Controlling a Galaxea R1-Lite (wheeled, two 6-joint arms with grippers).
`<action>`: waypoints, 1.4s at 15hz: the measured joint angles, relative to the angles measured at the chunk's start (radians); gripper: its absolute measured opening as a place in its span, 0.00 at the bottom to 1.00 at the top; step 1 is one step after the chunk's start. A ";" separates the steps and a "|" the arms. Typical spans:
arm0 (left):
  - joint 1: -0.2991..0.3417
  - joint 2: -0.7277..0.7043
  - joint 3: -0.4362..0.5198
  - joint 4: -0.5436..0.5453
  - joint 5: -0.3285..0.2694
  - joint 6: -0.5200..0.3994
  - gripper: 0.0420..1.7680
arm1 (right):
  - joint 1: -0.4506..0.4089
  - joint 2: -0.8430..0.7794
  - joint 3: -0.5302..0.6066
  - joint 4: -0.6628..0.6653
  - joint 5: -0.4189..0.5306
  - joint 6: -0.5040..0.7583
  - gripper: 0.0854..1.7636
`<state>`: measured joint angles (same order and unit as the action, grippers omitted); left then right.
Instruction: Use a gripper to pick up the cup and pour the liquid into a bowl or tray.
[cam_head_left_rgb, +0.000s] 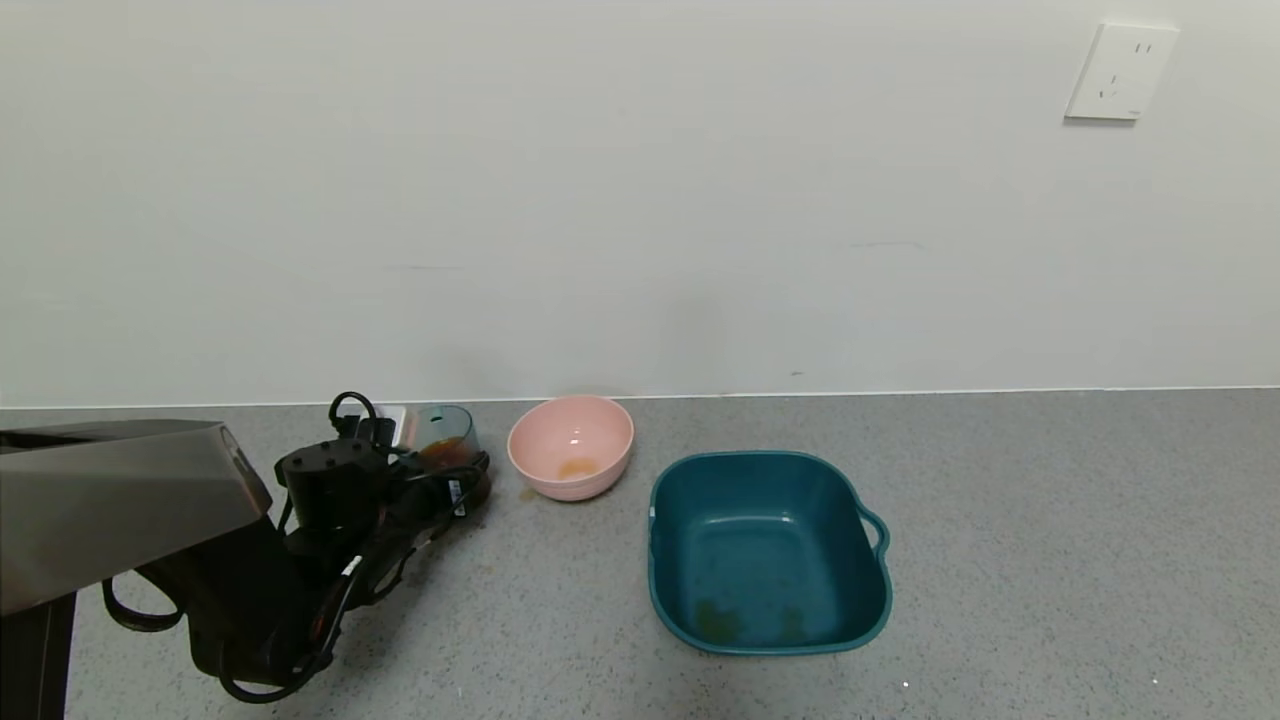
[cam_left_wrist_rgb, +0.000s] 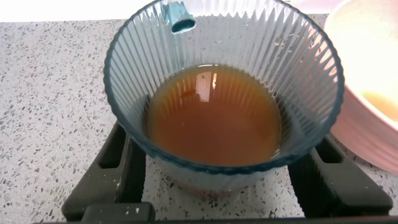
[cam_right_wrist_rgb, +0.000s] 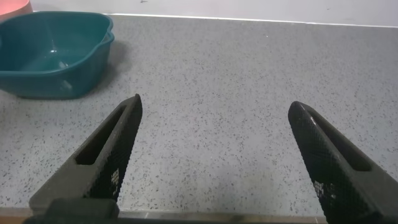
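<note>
cup (cam_left_wrist_rgb: 224, 93) with liquid (cam_left_wrist_rgb: 214, 115) sits on the desk (cam_head_left_rgb: 1000, 550), left of the bowl (cam_head_left_rgb: 571, 446); we see our left pincer (cam_left_wrist_rgb: 217, 180) gripping it, right pincer (cam_right_wrist_rgb: 214, 162) spread open.

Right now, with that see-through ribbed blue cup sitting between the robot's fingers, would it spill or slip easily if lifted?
Probably manageable. The translucent ribbed blue-green plastic cup looks light and thin-walled, so a hard squeeze might flex it. Its ribs should give the left hand some grip. The red-brown liquid fills only the lower part, so a level lift likely won't spill, though a quick tilt would slosh it.
</note>
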<state>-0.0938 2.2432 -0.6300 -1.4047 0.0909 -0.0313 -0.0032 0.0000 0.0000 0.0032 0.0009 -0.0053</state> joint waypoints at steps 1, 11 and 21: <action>0.000 -0.002 0.001 0.002 0.000 0.000 0.73 | 0.000 0.000 0.000 0.000 0.000 0.000 0.97; 0.003 -0.098 0.005 0.116 0.000 0.001 0.72 | 0.000 0.000 0.000 0.000 0.000 0.000 0.97; -0.009 -0.301 -0.159 0.543 0.041 0.057 0.72 | 0.000 0.000 0.000 0.000 0.000 0.000 0.97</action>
<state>-0.1023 1.9417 -0.7894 -0.8619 0.1321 0.0257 -0.0032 0.0000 0.0000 0.0028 0.0013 -0.0057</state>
